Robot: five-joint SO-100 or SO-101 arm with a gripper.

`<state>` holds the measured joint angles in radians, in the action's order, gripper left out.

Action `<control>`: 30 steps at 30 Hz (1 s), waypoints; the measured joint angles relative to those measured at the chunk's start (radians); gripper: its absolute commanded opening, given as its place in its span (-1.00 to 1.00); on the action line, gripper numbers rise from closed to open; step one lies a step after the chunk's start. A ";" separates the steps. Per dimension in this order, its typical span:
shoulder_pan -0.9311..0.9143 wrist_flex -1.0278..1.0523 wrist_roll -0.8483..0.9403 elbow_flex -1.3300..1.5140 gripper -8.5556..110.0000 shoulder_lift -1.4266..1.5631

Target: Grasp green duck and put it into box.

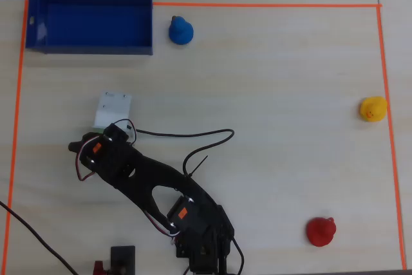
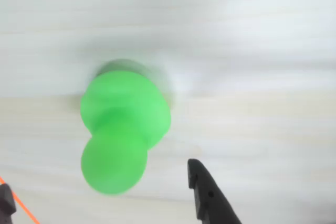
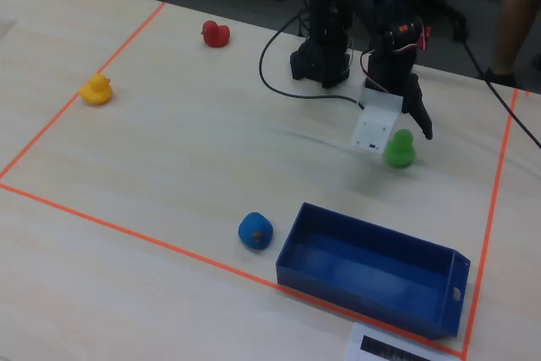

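The green duck [image 2: 123,129] sits on the table and looks blurred in the wrist view. It lies between my gripper's [image 2: 100,182] two black fingertips, which stand wide apart on either side of its head. In the fixed view the duck [image 3: 399,148] is just below the open gripper [image 3: 404,128], beside the white wrist camera mount. In the overhead view the arm hides the duck; the gripper [image 1: 87,143] is at the left. The dark-blue box [image 1: 96,24] stands empty at the top left there, and at the near edge in the fixed view [image 3: 372,264].
A blue duck [image 1: 181,31] sits just right of the box. A yellow duck [image 1: 373,108] sits on the right tape line and a red duck [image 1: 320,231] at the bottom right. Orange tape [image 1: 257,5] frames the work area. A black cable [image 1: 193,134] loops beside the arm.
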<state>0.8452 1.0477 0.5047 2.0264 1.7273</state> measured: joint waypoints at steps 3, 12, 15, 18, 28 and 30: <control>0.000 -0.038 0.000 0.017 -0.15 -0.038; 0.018 -0.124 -0.025 0.028 -0.12 -0.104; 0.025 -0.141 -0.035 0.029 -0.42 -0.114; 0.025 -0.152 -0.044 0.029 -0.71 -0.133; 0.034 -0.189 -0.074 0.018 -0.86 -0.163; 0.034 -0.190 -0.072 0.018 -0.86 -0.161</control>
<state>0.8790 0.8575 0.4326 2.0448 1.5662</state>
